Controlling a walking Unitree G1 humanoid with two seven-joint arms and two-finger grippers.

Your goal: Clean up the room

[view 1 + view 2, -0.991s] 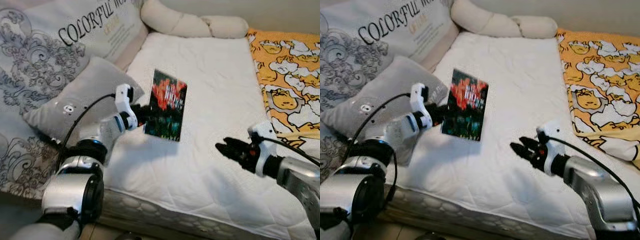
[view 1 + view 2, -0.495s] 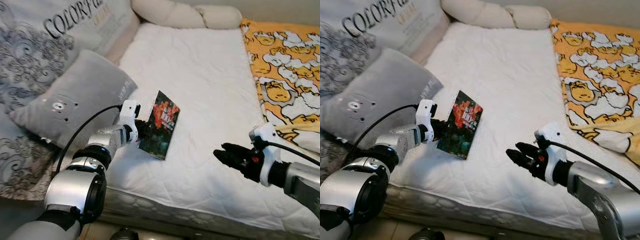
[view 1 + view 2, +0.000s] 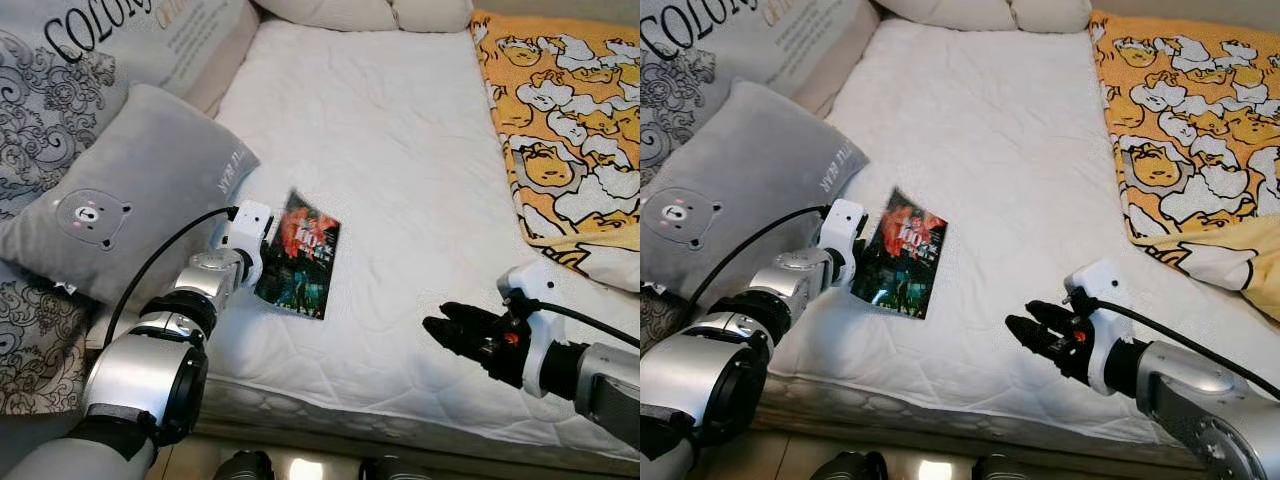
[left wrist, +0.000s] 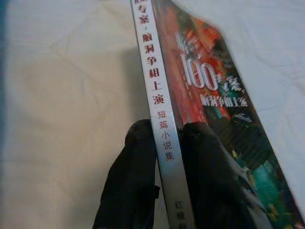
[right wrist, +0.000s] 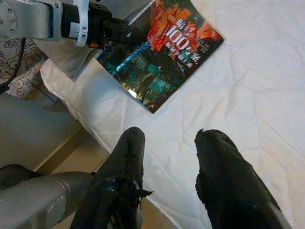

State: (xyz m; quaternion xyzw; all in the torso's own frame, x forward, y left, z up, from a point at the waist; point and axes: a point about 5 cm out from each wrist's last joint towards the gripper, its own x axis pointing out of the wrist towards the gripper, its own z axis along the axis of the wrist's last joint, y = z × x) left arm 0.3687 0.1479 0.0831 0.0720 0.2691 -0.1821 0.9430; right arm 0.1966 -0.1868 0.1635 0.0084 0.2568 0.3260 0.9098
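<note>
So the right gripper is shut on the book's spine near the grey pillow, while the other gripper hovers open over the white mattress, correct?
Not quite: the left gripper holds the book by its spine, as the left wrist view shows. The right gripper is the one hovering open over the white mattress; the grey pillow detail stands.

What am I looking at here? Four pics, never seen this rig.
A humanoid robot with two silver arms stands at a bed. The two wide pictures come from its head camera; the two close-ups come from cameras on its wrists. The left gripper has its jaws shut on the spine of a paperback book with a red and green cover, low over the white mattress. The right gripper hovers open above the mattress edge, holding nothing. Also there: a grey bear pillow and an orange cartoon-print blanket.
</note>
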